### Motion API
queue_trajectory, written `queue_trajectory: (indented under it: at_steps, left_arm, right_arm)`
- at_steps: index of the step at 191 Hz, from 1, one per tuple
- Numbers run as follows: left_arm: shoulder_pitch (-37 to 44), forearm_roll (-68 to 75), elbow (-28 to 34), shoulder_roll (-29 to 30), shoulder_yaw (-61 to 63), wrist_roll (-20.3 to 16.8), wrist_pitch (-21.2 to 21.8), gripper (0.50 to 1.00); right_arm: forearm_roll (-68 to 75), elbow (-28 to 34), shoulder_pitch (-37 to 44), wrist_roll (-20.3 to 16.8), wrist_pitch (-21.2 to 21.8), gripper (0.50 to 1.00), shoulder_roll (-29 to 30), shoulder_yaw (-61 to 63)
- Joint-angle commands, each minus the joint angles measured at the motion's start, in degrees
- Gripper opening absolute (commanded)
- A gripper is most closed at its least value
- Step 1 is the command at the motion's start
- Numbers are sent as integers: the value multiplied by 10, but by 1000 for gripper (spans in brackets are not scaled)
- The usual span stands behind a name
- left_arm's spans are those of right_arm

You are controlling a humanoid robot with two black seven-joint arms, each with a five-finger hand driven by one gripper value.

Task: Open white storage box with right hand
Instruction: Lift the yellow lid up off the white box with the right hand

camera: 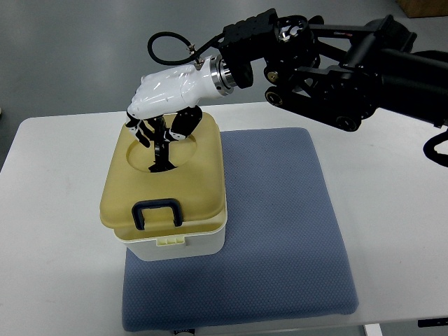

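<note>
A white storage box (183, 246) with a yellowish lid (168, 183) stands on the left part of a blue mat (280, 224). The lid is being lifted off the box. A dark blue latch handle (158, 212) sits at the lid's front edge. My right hand (159, 129), white with black fingers, comes in from the right on a black arm (336, 66). It hangs over the far part of the lid with fingers (162, 143) pointing down and closed. Whether the fingertips touch or hold the lid I cannot tell.
The mat lies on a white table (392, 210). The table's far edge runs behind the box, with grey floor (70, 56) beyond. A round recess (162, 150) is moulded in the lid under the hand.
</note>
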Motion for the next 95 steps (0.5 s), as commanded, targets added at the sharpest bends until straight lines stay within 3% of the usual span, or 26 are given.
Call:
queue_trajectory:
  at_steps: [1, 95]
  left_arm:
    - [0, 0, 0, 0, 0, 0, 0, 1000]
    - [0, 0, 0, 0, 0, 0, 0, 1000]
  right_arm:
    - [2, 0, 14, 0, -2, 500, -12, 5]
    - [6, -5, 56, 14, -34, 500, -127, 3]
